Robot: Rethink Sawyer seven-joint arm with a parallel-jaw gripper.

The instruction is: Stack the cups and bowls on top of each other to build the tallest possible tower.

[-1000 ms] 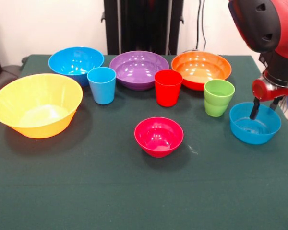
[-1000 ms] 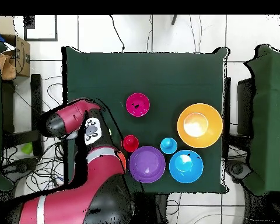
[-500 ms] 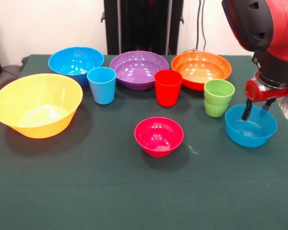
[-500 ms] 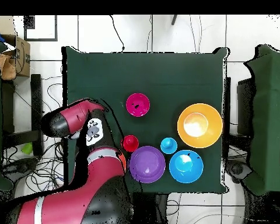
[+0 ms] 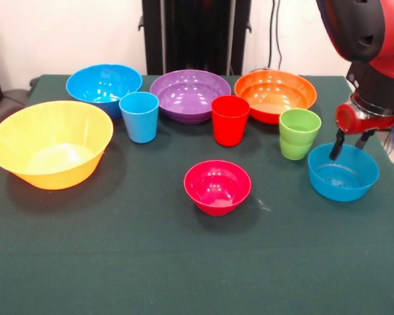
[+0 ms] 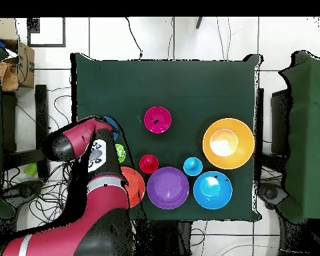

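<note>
Hanging over the far rim of the small blue bowl (image 5: 343, 172), the gripper (image 5: 350, 142) has its two dark fingers (image 5: 336, 147) spread, one dipping just inside the bowl's wall and the other behind the rim, so the rim sits between them. Whether they already press on the wall cannot be told from the front view; they look parted, not clamped. The overhead view hides the fingers under the arm (image 6: 83, 143), with only a sliver of blue showing beside it.

The step in hand looks like the first pick: taking hold of this bowl by its rim. No tower exists yet; every piece stands alone on the table (image 5: 118, 262). Just beside the blue bowl stands the green cup (image 5: 299, 134). The magenta bowl (image 5: 217, 187) sits in the middle, nearer the camera. Along the back run the orange bowl (image 5: 275, 95), red cup (image 5: 230, 120), purple bowl (image 5: 190, 96), light blue cup (image 5: 139, 117) and big blue bowl (image 5: 104, 87). The yellow bowl (image 5: 50, 144) sits far off at the other end.

Next, I judge, the fingers must close on the rim and lift straight up, keeping clear of the green cup close by; a thin glossy wall may slip or tilt in so narrow a pinch.
</note>
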